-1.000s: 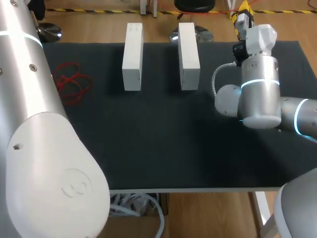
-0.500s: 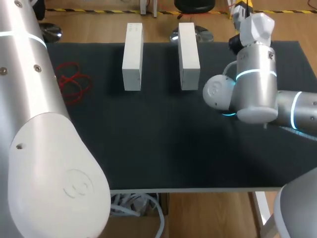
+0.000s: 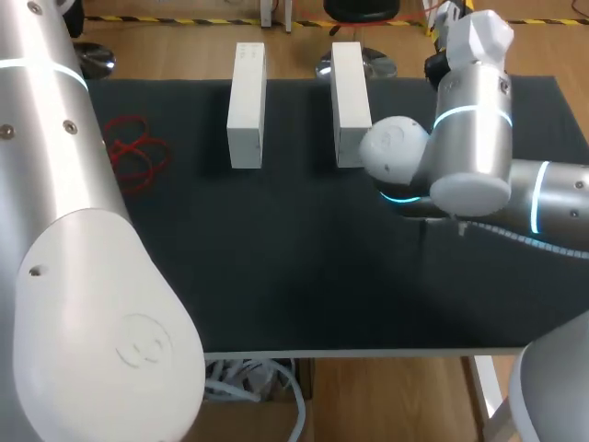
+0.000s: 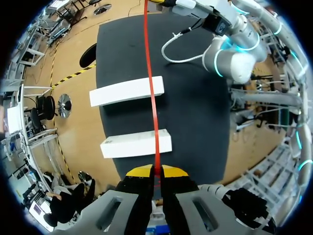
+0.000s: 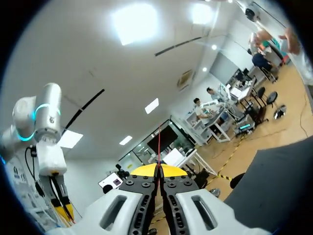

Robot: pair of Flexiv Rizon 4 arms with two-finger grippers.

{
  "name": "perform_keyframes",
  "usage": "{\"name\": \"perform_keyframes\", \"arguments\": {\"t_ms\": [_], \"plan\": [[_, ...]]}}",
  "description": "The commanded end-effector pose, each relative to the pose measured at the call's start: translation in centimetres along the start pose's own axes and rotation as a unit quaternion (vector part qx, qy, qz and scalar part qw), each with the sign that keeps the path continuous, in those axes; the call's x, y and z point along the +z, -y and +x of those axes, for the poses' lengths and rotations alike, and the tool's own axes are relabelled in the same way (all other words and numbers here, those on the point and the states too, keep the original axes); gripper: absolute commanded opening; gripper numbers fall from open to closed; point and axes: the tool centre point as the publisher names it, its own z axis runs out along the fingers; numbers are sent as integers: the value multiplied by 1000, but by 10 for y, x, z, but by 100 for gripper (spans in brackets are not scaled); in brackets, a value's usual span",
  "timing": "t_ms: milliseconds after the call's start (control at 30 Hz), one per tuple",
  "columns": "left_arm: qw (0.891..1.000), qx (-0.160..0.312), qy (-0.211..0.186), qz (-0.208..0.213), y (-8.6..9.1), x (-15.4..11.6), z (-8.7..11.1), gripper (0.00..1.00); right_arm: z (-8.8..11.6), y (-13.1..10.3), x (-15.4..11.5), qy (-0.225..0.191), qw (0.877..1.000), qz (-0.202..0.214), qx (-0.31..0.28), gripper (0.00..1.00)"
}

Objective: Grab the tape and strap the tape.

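Observation:
A thin red tape (image 4: 151,88) runs taut from my left gripper (image 4: 156,171), which is shut on it, over both white blocks (image 4: 128,91) (image 4: 137,143) toward my right arm (image 4: 230,46) at the far end of the table. My right gripper (image 5: 159,170) is shut on the tape (image 5: 159,142), which rises straight out from between its fingertips. In the head view the two white blocks (image 3: 246,106) (image 3: 351,103) lie side by side at the back of the table. A loose red tangle of tape (image 3: 133,152) lies at the left. My right arm (image 3: 469,138) stands beside the right block; neither gripper shows clearly there.
The black table mat (image 3: 276,276) covers the whole table. My left arm (image 3: 83,276) fills the near left of the head view. It also shows in the right wrist view as the left arm (image 5: 41,122), off to one side of the right gripper.
My right arm's elbow has swung left toward the right white block, and its wrist has shifted further back. The blocks and the red tangle have not moved.

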Motion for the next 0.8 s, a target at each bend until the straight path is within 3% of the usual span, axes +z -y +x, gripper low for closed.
{"name": "perform_keyframes", "arguments": {"t_ms": [33,467,567,633,700,800], "plan": [[1000,0,-5,-3,1,-3,-3,0,6,-1,-1,62,998,1,4,0],[1000,0,-5,-3,1,-3,-3,0,6,-1,-1,62,998,1,4,0],[1000,0,-5,-3,1,-3,-3,0,13,4,-1,71,992,46,-98,0],[1000,0,-5,-3,1,-3,-3,0,23,2,0,42,982,59,-175,0],[1000,0,-5,-3,1,-3,-3,0,27,2,3,49,978,86,-184,0],[1000,0,-5,-3,1,-3,-3,0,36,1,5,5,956,115,-268,0]]}}
